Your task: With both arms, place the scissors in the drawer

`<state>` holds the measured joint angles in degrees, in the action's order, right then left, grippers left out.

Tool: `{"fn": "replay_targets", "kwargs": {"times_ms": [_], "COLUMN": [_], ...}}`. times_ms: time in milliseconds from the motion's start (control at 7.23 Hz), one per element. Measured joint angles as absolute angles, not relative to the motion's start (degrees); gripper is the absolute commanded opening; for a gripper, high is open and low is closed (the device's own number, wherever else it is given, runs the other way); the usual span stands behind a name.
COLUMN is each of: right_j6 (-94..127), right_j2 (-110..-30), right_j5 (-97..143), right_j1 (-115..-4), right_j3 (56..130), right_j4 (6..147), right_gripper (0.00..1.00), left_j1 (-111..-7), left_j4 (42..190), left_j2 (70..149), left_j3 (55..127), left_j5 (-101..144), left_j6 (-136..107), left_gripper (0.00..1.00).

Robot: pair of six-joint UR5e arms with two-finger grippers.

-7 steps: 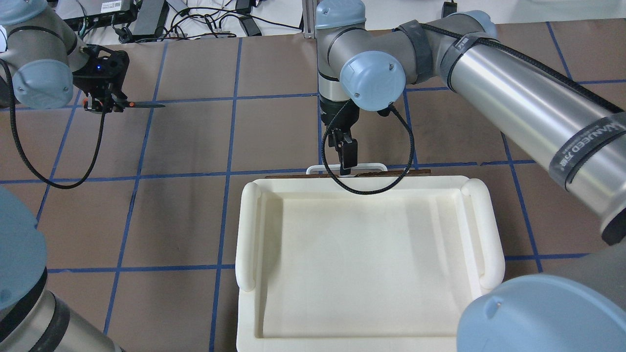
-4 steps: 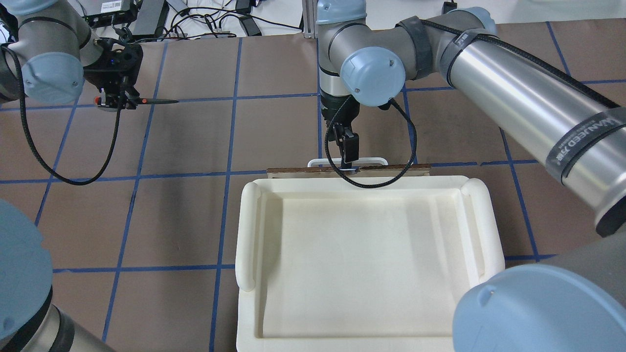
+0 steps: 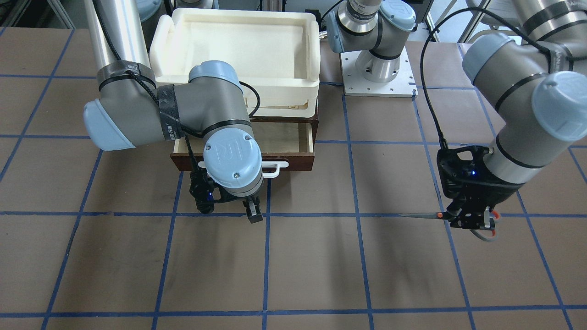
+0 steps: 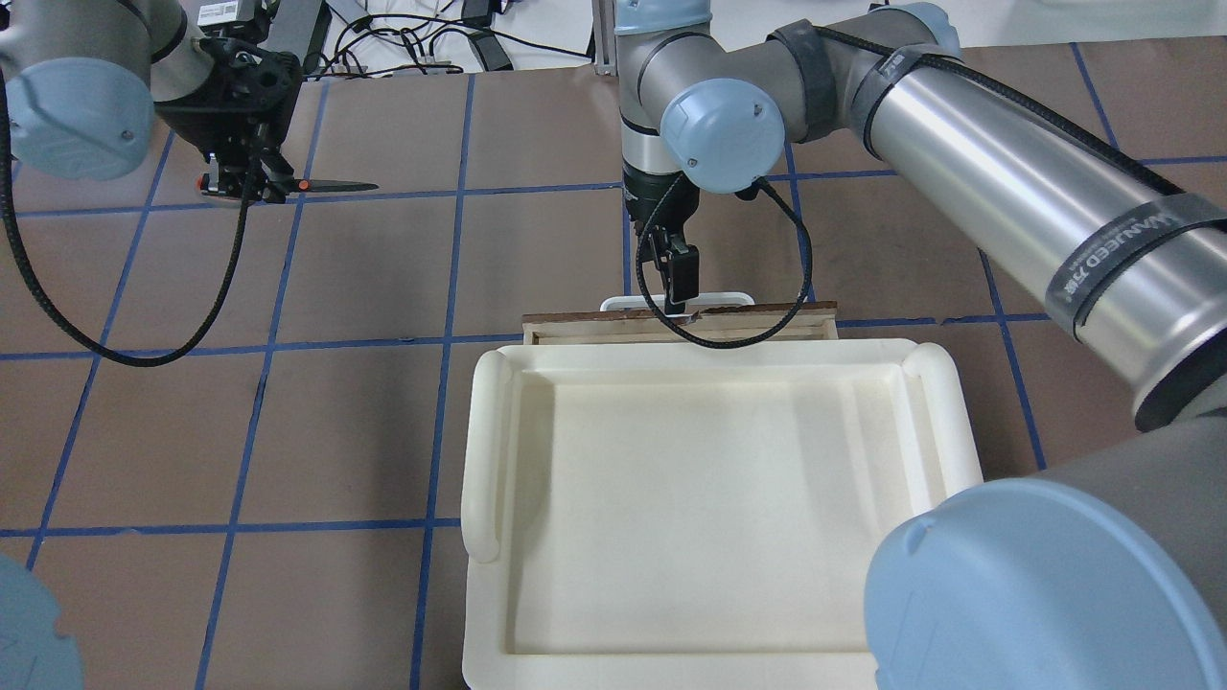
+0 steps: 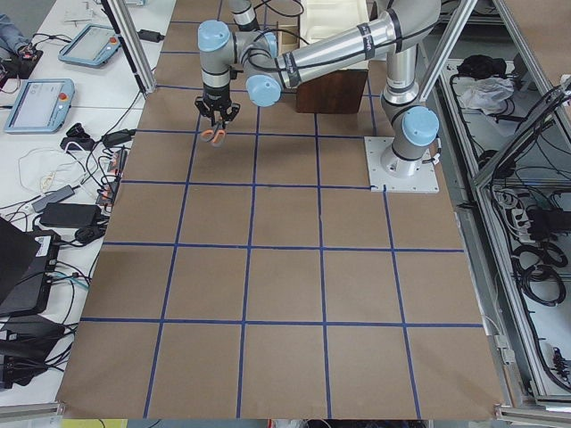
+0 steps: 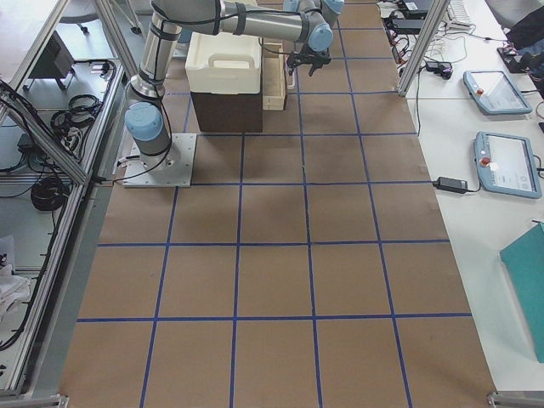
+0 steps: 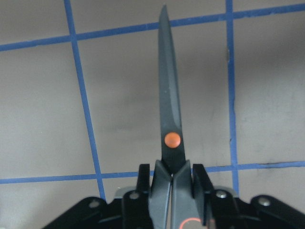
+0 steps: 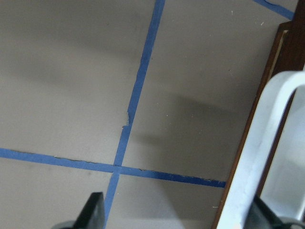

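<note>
The scissors hang level above the table at the far left, blades closed and pointing toward the drawer. My left gripper is shut on them at the handle end. The left wrist view shows the orange pivot and dark blades between its fingers. The front view shows the same grip on the scissors. The dark brown drawer is partly pulled out from under the white foam tray, with pale wood showing inside. My right gripper is open at the drawer's white bar handle, which lies next to one finger.
The foam tray sits on top of the brown cabinet and hides most of the drawer from above. The left arm's base plate is beside the cabinet. Cables and power bricks lie along the far table edge. Brown table with a blue tape grid.
The left gripper carried the scissors to the right and slightly farther from the robot. The right gripper moved away from the cabinet with the white handle, and the drawer slid further open.
</note>
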<state>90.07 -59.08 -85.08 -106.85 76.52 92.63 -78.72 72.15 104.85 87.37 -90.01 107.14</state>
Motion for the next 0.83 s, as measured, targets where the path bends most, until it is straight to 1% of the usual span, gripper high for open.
{"fn": "replay_targets", "kwargs": {"times_ms": [553, 830], "right_j6": [87.95, 87.46], "right_j2": [-57.68, -56.39], "right_j5": [-85.15, -85.17], "right_j1": [-105.64, -105.18], "right_j3": [74.27, 72.79], "right_j4": [92.84, 92.99], "right_gripper": [1.00, 1.00], "left_j1": [-82.12, -83.50], "left_j4": [82.13, 83.89], "left_j2": [92.74, 90.81], "left_j3": [87.36, 87.57], "left_j5": [-88.48, -88.42], "left_j6": [106.78, 106.30], "left_gripper": [0.10, 0.10]}}
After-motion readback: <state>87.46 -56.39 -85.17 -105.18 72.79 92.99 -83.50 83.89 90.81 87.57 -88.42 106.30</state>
